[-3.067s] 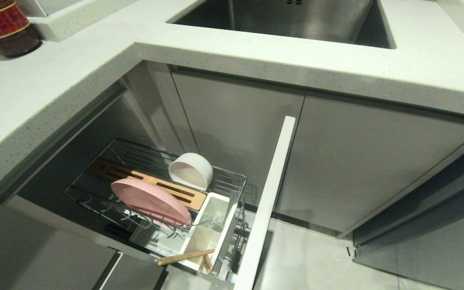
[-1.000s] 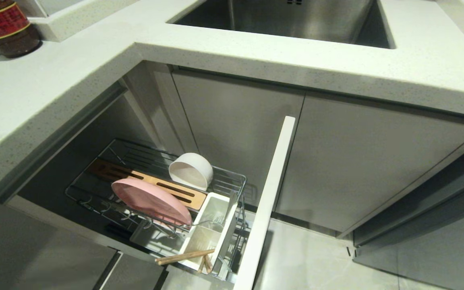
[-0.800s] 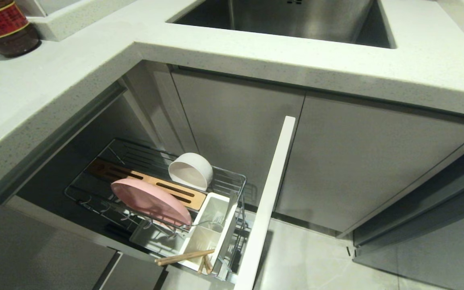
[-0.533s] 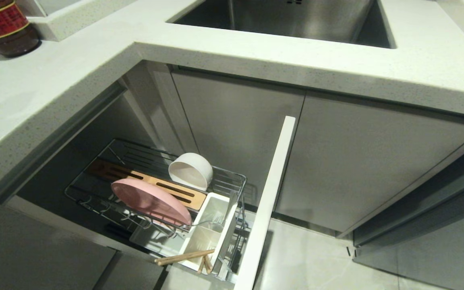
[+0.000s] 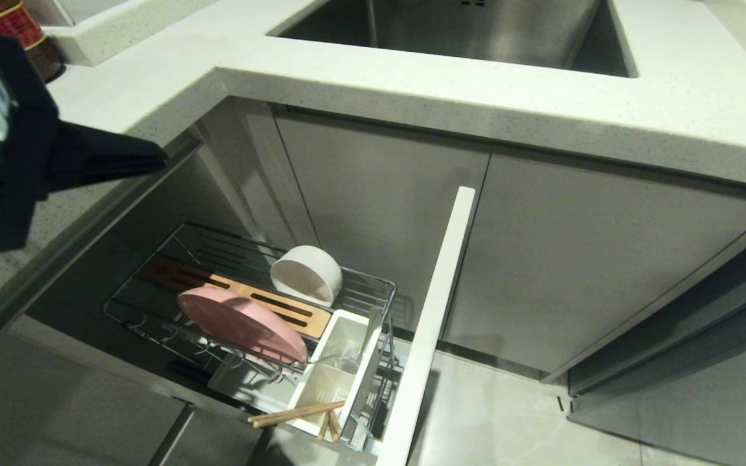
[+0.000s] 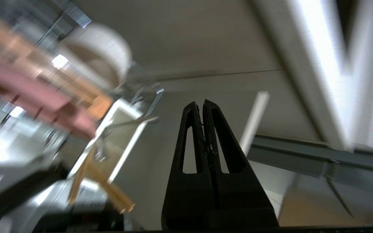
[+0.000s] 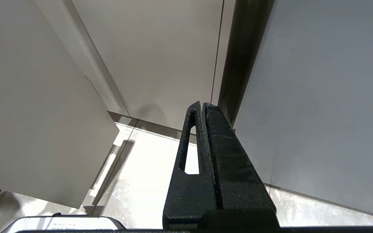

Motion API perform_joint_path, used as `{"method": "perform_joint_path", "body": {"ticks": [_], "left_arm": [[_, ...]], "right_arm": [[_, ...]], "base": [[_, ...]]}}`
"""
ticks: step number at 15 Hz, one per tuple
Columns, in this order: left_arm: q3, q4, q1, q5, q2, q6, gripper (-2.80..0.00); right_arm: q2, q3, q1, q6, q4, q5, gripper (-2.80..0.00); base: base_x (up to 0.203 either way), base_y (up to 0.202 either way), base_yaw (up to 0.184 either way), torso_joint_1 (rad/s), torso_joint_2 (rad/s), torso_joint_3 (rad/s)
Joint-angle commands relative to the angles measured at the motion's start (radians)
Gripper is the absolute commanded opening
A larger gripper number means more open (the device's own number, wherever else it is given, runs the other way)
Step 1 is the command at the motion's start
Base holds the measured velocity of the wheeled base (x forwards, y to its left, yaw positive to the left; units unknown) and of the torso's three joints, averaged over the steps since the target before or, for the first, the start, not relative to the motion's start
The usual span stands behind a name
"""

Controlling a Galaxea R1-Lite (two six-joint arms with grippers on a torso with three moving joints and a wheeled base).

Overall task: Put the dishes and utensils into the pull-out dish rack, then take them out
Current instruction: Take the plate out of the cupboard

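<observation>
Rack (image 5: 373, 285) stands pulled out below the counter, holding plate (image 5: 240, 322), bowl (image 5: 307, 273), chopsticks (image 5: 295, 412) and fork (image 5: 337, 355) in the caddy (image 5: 331, 382); we judge loading done, unloading due; our left gripper (image 5: 153, 157) hangs above, fingers pressed together, so they must spread first; right gripper (image 7: 202, 105) parked, likewise pressed together; bottle (image 5: 13, 22) label unreadable.

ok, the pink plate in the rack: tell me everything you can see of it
The pink plate is a flat round dish, matte, looks like plastic or glazed ceramic, nothing on it. It sits in the pull-out dish rack, leaning tilted against the chrome wire holders at the rack's near edge, in front of the slotted wooden strip and beside the white cutlery caddy. The bowl stands apart behind it. No gripper touches it.
</observation>
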Motion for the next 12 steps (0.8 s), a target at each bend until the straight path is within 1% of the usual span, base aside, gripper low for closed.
{"method": "perform_joint_path", "body": {"ticks": [1, 2, 3, 5, 6, 7, 10, 11, 12], "left_arm": [[0.014, 0.064, -0.028, 0.056, 0.072, -0.099, -2.8], [0.022, 0.084, -0.03, 0.066, 0.088, -0.144, -2.8], [0.035, 0.094, -0.029, 0.079, 0.095, -0.158, -2.8], [0.083, 0.095, -0.029, 0.168, 0.137, -0.171, -2.8], [0.099, 0.095, -0.03, 0.203, 0.155, -0.188, 0.0], [0.106, 0.096, -0.03, 0.213, 0.17, -0.221, 0.0], [0.143, 0.1, -0.03, 0.221, 0.189, -0.245, 0.0], [0.153, 0.099, -0.03, 0.221, 0.204, -0.26, 0.0], [0.165, 0.101, -0.028, 0.221, 0.215, -0.289, 0.0]], "right_arm": [[0.001, 0.026, 0.0, 0.0, -0.001, 0.0, -2.8], [0.001, 0.027, 0.0, 0.0, -0.001, 0.0, -2.8], [0.001, 0.026, 0.0, 0.001, -0.001, 0.0, -2.8], [0.001, 0.026, 0.0, 0.001, -0.001, 0.0, -2.8], [0.001, 0.026, 0.0, 0.0, -0.001, 0.0, -2.8], [0.001, 0.027, 0.0, 0.0, -0.001, 0.0, -2.8], [0.001, 0.026, 0.0, 0.0, -0.001, 0.0, -2.8], [0.001, 0.026, 0.0, 0.0, -0.001, 0.0, -2.8], [0.001, 0.026, 0.0, 0.0, -0.001, 0.0, -2.8]], "base": [[0.0, 0.0, 0.0, 0.0, 0.0, 0.0], [0.0, 0.0, 0.0, 0.0, 0.0, 0.0], [0.0, 0.0, 0.0, 0.0, 0.0, 0.0], [0.0, 0.0, 0.0, 0.0, 0.0, 0.0], [0.0, 0.0, 0.0, 0.0, 0.0, 0.0], [0.0, 0.0, 0.0, 0.0, 0.0, 0.0], [0.0, 0.0, 0.0, 0.0, 0.0, 0.0], [0.0, 0.0, 0.0, 0.0, 0.0, 0.0], [0.0, 0.0, 0.0, 0.0, 0.0, 0.0]]}}
